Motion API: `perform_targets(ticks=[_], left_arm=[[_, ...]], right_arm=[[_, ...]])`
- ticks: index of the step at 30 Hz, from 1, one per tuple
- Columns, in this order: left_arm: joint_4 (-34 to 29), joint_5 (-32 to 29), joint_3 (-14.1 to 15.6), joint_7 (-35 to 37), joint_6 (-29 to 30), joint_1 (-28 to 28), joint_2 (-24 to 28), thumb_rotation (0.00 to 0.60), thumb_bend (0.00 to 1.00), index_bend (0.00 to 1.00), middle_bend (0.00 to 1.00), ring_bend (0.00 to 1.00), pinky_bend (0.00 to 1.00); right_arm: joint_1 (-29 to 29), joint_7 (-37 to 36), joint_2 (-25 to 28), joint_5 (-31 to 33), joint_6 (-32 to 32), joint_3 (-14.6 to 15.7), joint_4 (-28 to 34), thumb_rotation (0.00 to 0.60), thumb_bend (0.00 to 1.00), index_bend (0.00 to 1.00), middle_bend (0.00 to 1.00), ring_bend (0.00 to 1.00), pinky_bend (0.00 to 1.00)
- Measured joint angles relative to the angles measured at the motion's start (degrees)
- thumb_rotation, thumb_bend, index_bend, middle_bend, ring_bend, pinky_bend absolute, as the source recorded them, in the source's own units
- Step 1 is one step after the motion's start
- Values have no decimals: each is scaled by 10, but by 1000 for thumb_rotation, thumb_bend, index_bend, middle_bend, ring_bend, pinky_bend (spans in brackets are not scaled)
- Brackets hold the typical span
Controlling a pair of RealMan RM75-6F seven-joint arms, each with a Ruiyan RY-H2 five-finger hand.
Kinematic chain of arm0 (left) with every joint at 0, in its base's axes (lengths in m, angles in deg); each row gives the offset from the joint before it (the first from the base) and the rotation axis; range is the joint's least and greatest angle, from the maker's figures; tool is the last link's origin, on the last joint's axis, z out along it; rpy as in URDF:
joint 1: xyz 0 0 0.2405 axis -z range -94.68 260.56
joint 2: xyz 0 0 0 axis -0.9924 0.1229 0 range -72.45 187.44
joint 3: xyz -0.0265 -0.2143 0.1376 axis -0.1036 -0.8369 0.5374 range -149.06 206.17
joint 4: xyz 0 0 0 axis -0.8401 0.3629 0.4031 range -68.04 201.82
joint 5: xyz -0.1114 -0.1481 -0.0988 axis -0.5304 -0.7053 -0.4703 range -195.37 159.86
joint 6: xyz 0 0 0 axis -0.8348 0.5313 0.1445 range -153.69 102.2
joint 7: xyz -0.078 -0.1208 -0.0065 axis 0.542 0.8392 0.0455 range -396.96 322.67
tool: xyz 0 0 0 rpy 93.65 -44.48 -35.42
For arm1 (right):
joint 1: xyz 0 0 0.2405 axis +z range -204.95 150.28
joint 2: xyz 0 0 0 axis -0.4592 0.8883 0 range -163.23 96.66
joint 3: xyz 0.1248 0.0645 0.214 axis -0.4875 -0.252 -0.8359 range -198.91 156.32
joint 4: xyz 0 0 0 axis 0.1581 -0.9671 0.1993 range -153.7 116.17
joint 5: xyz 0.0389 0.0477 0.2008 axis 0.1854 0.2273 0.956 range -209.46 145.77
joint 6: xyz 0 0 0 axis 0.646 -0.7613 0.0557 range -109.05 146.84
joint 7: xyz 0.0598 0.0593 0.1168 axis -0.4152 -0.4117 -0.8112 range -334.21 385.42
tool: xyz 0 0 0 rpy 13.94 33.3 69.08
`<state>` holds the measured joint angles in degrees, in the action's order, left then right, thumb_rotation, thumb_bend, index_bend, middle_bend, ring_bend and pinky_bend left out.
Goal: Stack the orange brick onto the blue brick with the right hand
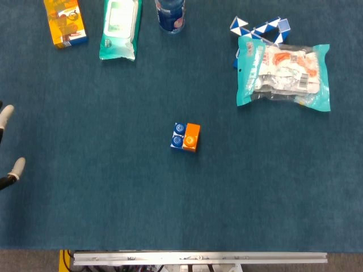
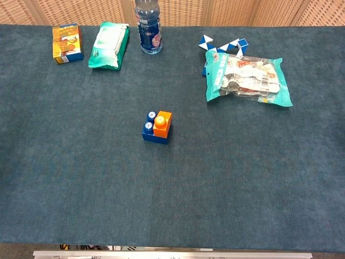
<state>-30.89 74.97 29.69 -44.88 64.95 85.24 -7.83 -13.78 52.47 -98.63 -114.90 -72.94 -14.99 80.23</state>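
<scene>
The orange brick (image 1: 191, 136) (image 2: 162, 123) sits on the right half of the blue brick (image 1: 178, 137) (image 2: 149, 130) near the middle of the table; two blue studs stay bare on the left. Nothing touches the bricks. Of my left hand (image 1: 8, 148) only a few white-tipped fingertips show at the far left edge of the head view, spread apart and holding nothing. My right hand is in neither view.
At the back stand an orange box (image 1: 64, 22), a teal wipes pack (image 1: 119, 29) and a blue bottle (image 1: 170, 15). A teal snack bag (image 1: 282, 75) lies at the back right beside a blue-and-white twist puzzle (image 1: 258, 28). The table's front edge (image 1: 198, 258) runs along the bottom.
</scene>
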Motion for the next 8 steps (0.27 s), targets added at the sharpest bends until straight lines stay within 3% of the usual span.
perform_targets(ticks=[8], left_arm=[[0, -17, -4, -2, 6, -11, 0, 600, 274, 59, 73, 101, 203]], right_arm=[[-15, -12, -7, -1, 14, -18, -10, 600, 282, 431, 450, 355, 363]])
